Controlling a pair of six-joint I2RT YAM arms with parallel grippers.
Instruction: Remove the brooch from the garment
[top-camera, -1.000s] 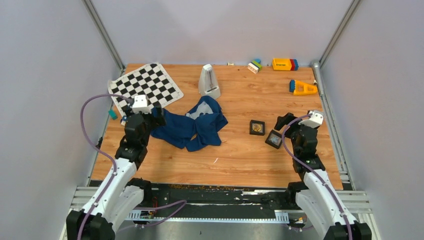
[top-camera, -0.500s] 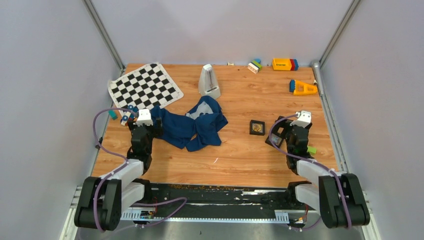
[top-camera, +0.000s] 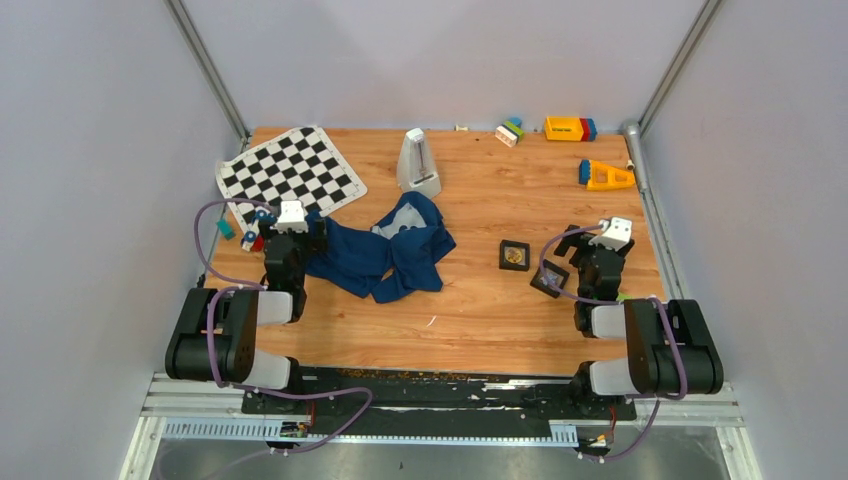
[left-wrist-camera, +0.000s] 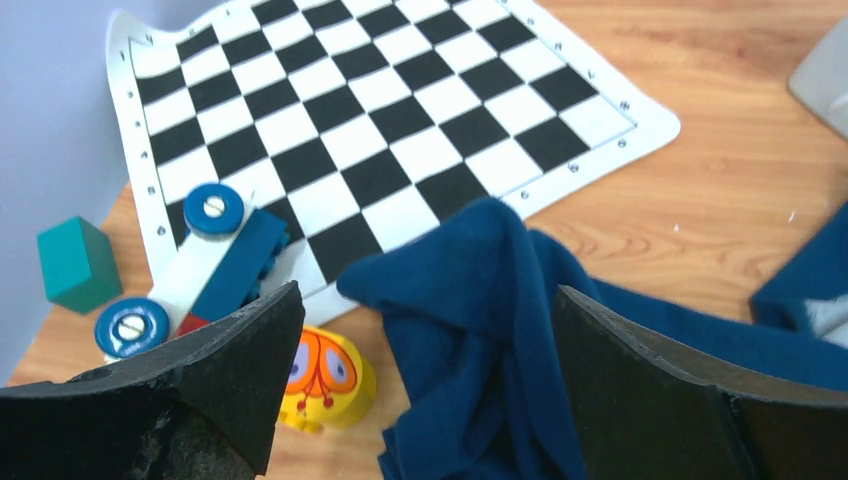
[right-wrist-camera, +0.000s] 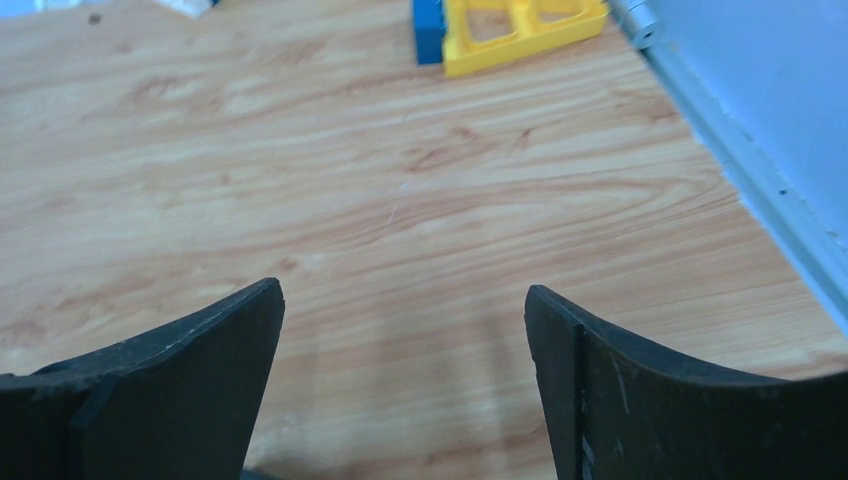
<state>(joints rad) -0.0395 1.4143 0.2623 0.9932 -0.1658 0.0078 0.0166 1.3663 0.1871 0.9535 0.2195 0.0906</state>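
Note:
The garment, a navy T-shirt with a grey-white print patch, lies crumpled left of the table's centre. I cannot make out the brooch on it in any view. My left gripper is open at the garment's left edge. In the left wrist view a fold of the navy cloth lies between the spread fingers, not pinched. My right gripper is open and empty low over bare wood at the right, as the right wrist view shows.
The chequered cloth lies at the back left. A yellow-red toy, a blue-white toy car and a teal block sit by the left gripper. Two black square frames lie near the right gripper. A metronome and toy blocks stand at the back.
Both arms have brought their grippers lower over the table. The grippers stay near the same spots, both open. The garment and the black frames have not moved.

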